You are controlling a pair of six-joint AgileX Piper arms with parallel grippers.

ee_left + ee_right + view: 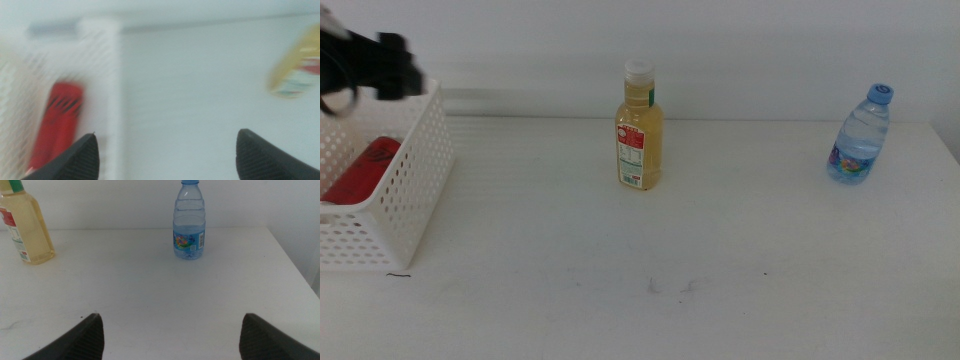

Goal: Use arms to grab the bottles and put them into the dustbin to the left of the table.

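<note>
- Bare table (720,260) is lying wide open between juice bottle (639,128) and water bottle (861,135).
- Dustbin (405,200) wall is blocking the left edge.

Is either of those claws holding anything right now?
No. The left gripper and right gripper are both open and empty; the red can lies in the dustbin.

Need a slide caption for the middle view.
Red can in dustbin; juice bottle and water bottle upright on table.
</note>
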